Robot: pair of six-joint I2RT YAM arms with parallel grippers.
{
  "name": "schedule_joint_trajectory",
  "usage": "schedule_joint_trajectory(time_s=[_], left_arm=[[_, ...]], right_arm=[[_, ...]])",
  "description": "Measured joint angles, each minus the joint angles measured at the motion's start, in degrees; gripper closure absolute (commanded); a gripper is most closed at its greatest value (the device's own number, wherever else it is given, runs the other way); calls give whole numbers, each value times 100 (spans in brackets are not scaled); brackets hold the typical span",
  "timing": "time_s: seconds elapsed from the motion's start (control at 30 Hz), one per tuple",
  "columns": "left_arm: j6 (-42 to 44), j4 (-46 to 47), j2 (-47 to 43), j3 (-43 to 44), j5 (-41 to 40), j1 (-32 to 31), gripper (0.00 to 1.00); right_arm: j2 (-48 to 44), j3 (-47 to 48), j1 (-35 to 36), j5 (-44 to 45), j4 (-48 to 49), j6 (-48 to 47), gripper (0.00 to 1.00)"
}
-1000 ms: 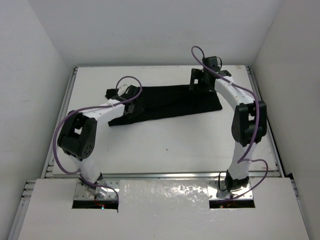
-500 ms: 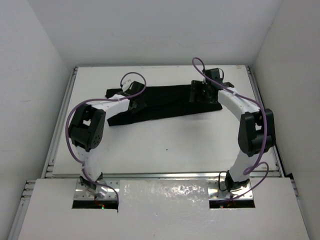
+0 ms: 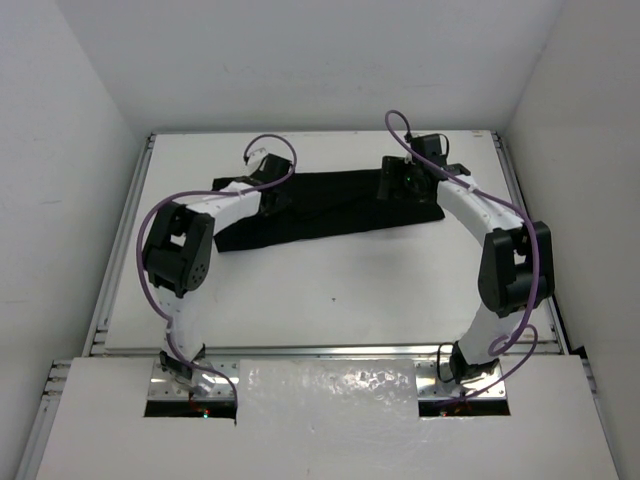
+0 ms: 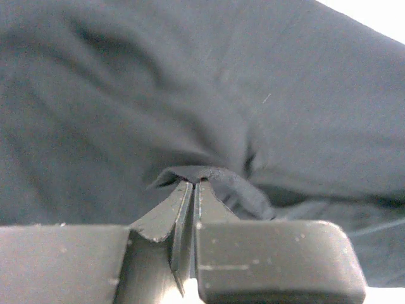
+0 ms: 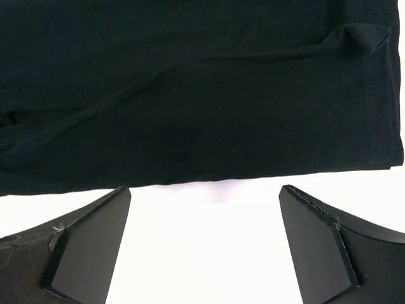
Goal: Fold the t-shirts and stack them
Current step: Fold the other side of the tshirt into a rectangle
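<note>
The black t-shirt (image 3: 335, 203) lies as a long, wrinkled strip across the far half of the table. My left gripper (image 3: 272, 196) is down on its left part. In the left wrist view the jaws (image 4: 193, 183) are pressed together, with a small raised fold of the t-shirt (image 4: 253, 95) pinched at their tips. My right gripper (image 3: 399, 184) hovers over the strip's right part, wide open. In the right wrist view its fingers (image 5: 204, 190) frame bare white table, just short of an edge of the t-shirt (image 5: 190, 95). A stitched hem runs down the right side there.
The white table (image 3: 330, 290) is boxed in by white walls on the left, right and back. A metal rail (image 3: 320, 350) runs along its near edge, just ahead of both arm bases. Purple cables loop over each arm.
My left gripper has closed, pinching a fold of the t-shirt, and its arm has shifted a little toward the back. My right arm shifted a little toward the near edge over the shirt's right end, still open.
</note>
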Motion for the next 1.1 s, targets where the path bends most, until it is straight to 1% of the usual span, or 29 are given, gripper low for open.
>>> schedule_joint_trajectory(time_s=[0.07, 0.27, 0.43, 0.47, 0.5, 0.53, 0.57, 0.6, 0.63, 0.7, 0.77, 0.8, 0.87, 0.97, 1.0, 1.03, 1.1], left_arm=[[149, 20, 85, 249, -90, 22, 100], [540, 151, 133, 479, -136, 149, 100], [981, 339, 734, 1246, -90, 227, 100], [1099, 361, 901, 1447, -46, 249, 89], [1237, 404, 1045, 1613, 9, 262, 76], [1364, 439, 1198, 1781, 74, 278, 66], [1456, 428, 1327, 1945, 131, 291, 46], [1591, 433, 1456, 2103, 179, 304, 38], [1670, 424, 1552, 2216, 188, 319, 34], [1681, 369, 1598, 2267, 116, 330, 31], [1537, 155, 1558, 2256, -190, 334, 30], [1438, 61, 1510, 2212, -337, 337, 32], [1147, -35, 1272, 1882, -599, 356, 38], [848, -138, 785, 1169, -852, 413, 38], [756, -208, 708, 1058, -925, 446, 37], [702, -232, 697, 1021, -975, 463, 32], [573, -299, 717, 1019, -1040, 546, 27]], right_arm=[[0, -2, 2, 0, 0, 0, 1], [0, -2, 2, 0, 2, 0, 1], [4, -2, 2, -15, 7, -2, 1], [4, -2, 2, -44, 7, -2, 1], [4, -4, 2, -74, 7, -2, 1], [4, -7, 2, -105, 13, -2, 1], [4, -9, 2, -125, 20, -2, 1], [4, -9, 2, -149, 22, -2, 1], [7, -9, 2, -175, 22, -4, 1], [24, -9, 2, -273, 42, -4, 1], [107, 20, 2, -400, 68, -15, 1], [205, 70, 2, -439, 63, -26, 1], [549, 361, 2, -463, -26, -44, 1], [1178, 813, 0, -400, -55, -48, 1], [1360, 918, -7, -398, -83, -50, 1], [1488, 988, -9, -396, -111, -50, 1], [1762, 1119, -9, -400, -181, -61, 1]])
